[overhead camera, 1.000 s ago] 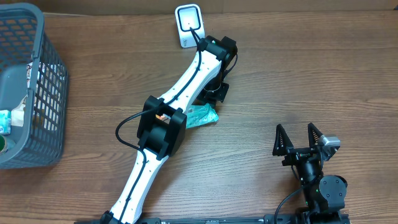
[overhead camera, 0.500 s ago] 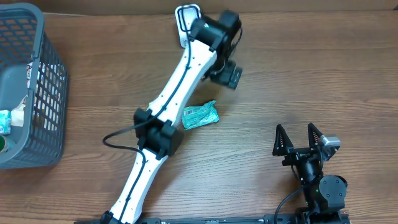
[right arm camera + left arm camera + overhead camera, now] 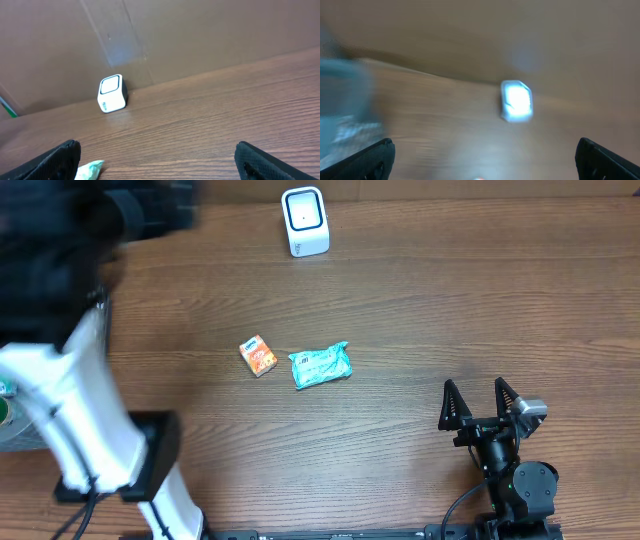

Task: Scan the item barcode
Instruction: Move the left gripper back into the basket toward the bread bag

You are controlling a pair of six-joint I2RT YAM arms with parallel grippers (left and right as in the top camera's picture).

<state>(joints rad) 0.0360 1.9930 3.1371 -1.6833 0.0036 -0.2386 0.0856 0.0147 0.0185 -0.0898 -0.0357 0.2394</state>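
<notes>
On the desk (image 3: 450, 300) the left arm (image 3: 80, 410), a blur at the near-left, hides whatever lies under it. The scanner (image 3: 305, 222) stands at the far edge. The teal packet (image 3: 321, 366) lies mid-desk, just beside an orange box (image 3: 259, 356); which is to be scanned I cannot tell, and no barcode is legible. The packet looks light, soft, crinkly, best pinched across its short width; the box stiff, taken by its flat sides. The left gripper (image 3: 485, 160) and right gripper (image 3: 474, 388) both gape wide, empty

Left arm (image 3: 70, 400) a blur in the overhead; scanner (image 3: 516, 101) a smear from the left wrist; green packet (image 3: 90, 171) half off-frame
</notes>
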